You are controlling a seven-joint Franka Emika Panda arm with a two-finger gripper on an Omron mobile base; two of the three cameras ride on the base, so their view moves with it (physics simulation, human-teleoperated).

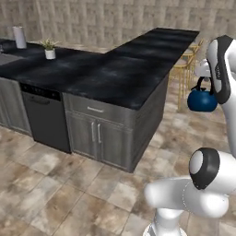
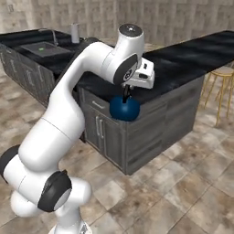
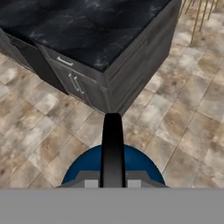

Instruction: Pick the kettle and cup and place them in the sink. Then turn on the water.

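One kettle (image 2: 124, 109) is in our grasp: the gripper (image 2: 126, 93) is clamped on its black arched handle (image 3: 112, 146), and the dark-blue body hangs below, clear of the black marble counter (image 1: 115, 69) and above the tiled floor (image 3: 183, 113). From the left base camera we see the kettle (image 1: 202, 100) beside the arm, near the wooden stools (image 1: 186, 69). At the far end of the counter sits the sink (image 2: 43, 48), with something green inside; we cannot tell what.

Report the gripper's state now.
Gripper: shut on the kettle by its handle, held in the air beside the counter.
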